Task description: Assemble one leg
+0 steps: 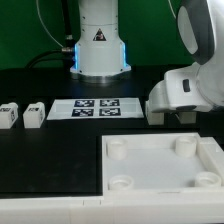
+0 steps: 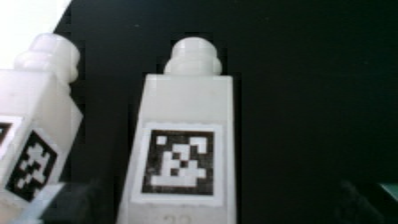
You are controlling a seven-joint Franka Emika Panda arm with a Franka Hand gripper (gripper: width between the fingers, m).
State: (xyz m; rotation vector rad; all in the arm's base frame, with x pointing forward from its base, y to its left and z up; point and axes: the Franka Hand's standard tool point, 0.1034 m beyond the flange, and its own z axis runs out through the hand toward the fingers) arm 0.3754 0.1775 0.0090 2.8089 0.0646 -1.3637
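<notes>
Gripper (image 2: pixel 212 198) released, jaws wide and empty, above the chunky white plastic leg with black-and-white tag (image 2: pixel 187 140), lying flat (hidden under the arm (image 1: pixel 190 85) at the exterior view's right, I judge) — descend centred, clear of the twin leg (image 2: pixel 36 120) just beside — then close.

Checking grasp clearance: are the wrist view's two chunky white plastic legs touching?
Apart: the wrist view shows a dark gap between one leg and the other.

Table (image 1: pixel 50 150): black.
Legs: outer leg (image 1: pixel 9 114) and inner leg (image 1: pixel 34 115), side by side, not touching, at the exterior view's left.
Marker board (image 1: pixel 95 108): flat, just beside inner leg.
Panel (image 1: pixel 150 170): white, round sockets, foreground.
Robot base (image 1: pixel 100 55): behind marker board.
</notes>
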